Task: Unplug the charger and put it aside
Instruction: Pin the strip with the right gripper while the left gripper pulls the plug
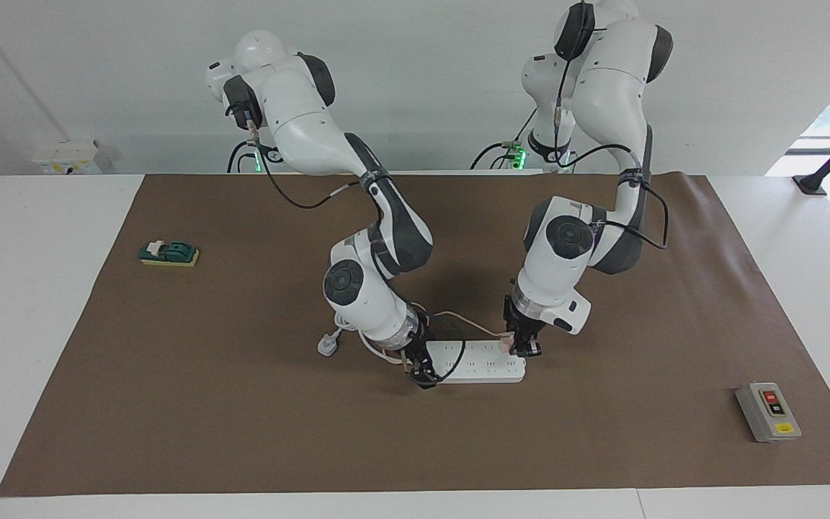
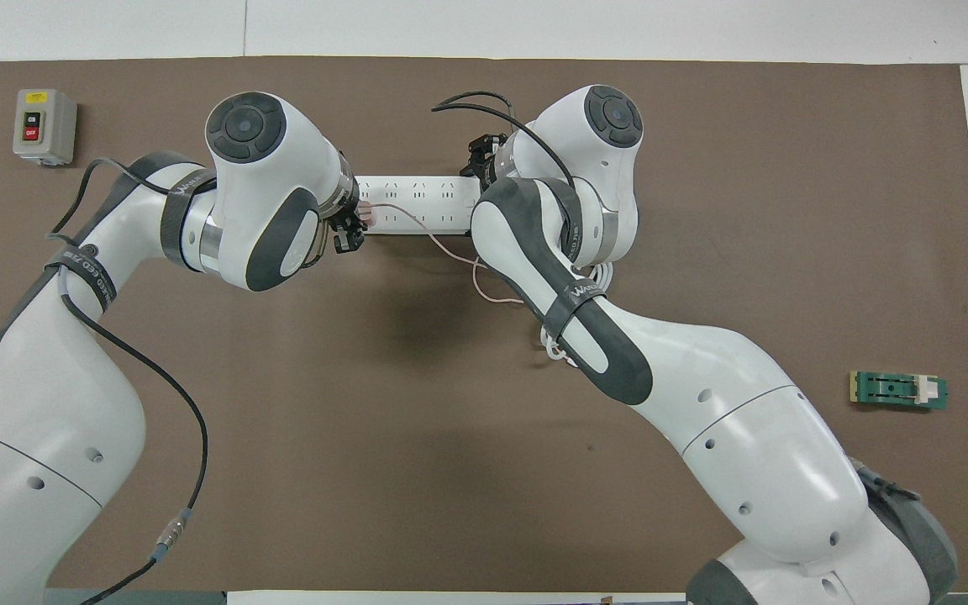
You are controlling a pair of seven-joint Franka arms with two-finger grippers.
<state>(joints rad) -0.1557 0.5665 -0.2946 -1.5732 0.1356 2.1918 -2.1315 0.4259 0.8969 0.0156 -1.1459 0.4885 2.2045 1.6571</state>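
Note:
The small pale pink charger [image 1: 506, 343] sits in the long white power strip [image 1: 483, 369] at its end toward the left arm. It also shows in the overhead view [image 2: 367, 217], on the strip [image 2: 417, 202]. My left gripper [image 1: 522, 347] [image 2: 349, 228] is down at that end and shut beside the charger. The thin pink cable [image 1: 458, 318] [image 2: 453, 252] loops from the charger toward the robots. My right gripper [image 1: 421, 371] [image 2: 479, 160] is down at the strip's other end, touching it.
A white three-pin plug [image 1: 327, 346] with thick white cord lies by the right arm's wrist. A green switch block [image 1: 169, 254] [image 2: 898, 391] lies toward the right arm's end. A grey button box [image 1: 768, 411] [image 2: 44, 126] stands toward the left arm's end.

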